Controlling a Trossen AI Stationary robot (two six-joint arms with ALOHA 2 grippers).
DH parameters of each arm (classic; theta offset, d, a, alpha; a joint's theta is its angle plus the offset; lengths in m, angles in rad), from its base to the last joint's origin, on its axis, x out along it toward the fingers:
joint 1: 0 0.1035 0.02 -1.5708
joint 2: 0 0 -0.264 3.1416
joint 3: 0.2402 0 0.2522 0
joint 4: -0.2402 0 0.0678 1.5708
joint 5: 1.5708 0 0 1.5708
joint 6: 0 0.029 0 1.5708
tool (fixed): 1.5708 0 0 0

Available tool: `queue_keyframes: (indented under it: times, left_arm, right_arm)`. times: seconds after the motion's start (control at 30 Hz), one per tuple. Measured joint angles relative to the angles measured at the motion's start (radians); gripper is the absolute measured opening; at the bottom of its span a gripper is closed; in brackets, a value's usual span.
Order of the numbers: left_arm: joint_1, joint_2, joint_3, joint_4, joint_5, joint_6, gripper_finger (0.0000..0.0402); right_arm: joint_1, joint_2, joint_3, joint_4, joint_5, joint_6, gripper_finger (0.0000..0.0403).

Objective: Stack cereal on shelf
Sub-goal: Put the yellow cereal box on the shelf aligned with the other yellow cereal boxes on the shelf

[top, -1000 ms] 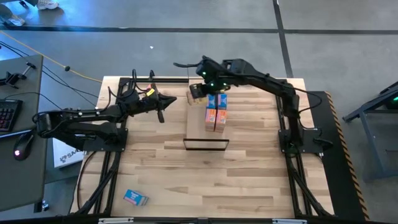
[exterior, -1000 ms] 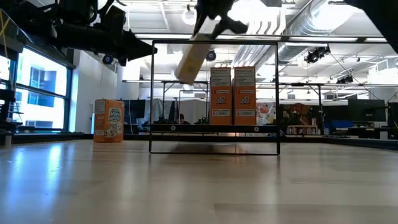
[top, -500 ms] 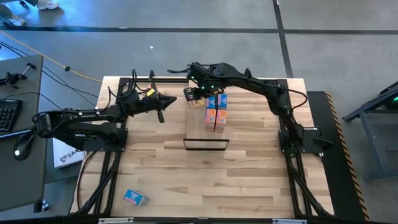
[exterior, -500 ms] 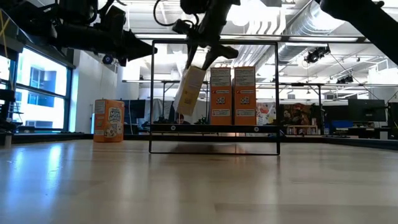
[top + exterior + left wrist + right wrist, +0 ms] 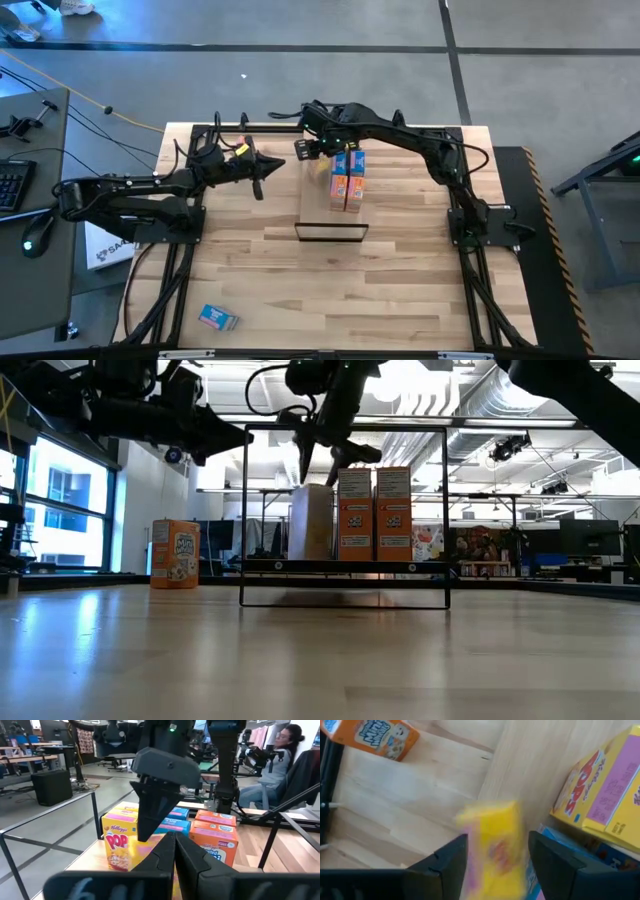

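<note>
Hovering spread above yellow box (image 5: 311,520) upright on shelf (image 5: 345,566), right gripper (image 5: 327,452); left gripper (image 5: 258,168) pressed together, waiting nearby.

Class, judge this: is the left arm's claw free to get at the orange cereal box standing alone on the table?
Probably yes: the orange box stands apart from the shelf, near the left claw, with nothing visible between them.

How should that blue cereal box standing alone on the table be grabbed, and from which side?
Probably from straight above, pinching the blue cereal box across its two long edges near the middle. It stands upright on the table, narrow top up and slightly slanted, with nothing close by to block the fingers.
</note>
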Motion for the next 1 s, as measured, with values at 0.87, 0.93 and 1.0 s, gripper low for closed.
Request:
queue_keyframes:
  times: [0.87, 0.93, 1.0]
  left_arm:
    - [0.006, 0.000, 0.000, -0.021, 0.023, 0.021, 0.0000]
    - [0.006, 0.000, 0.000, -0.022, 0.022, 0.021, 0.0000]
    - [0.008, 0.000, 0.000, -0.027, 0.015, 0.021, 0.0000]
  right_arm:
    - [0.184, -0.162, 0.004, -0.041, 0.127, -0.646, 0.0045]
    - [0.210, -0.152, -0.016, -0.034, 0.121, -0.704, 0.0013]
    - [0.220, -0.138, -0.052, -0.034, 0.121, -0.723, 0.0008]
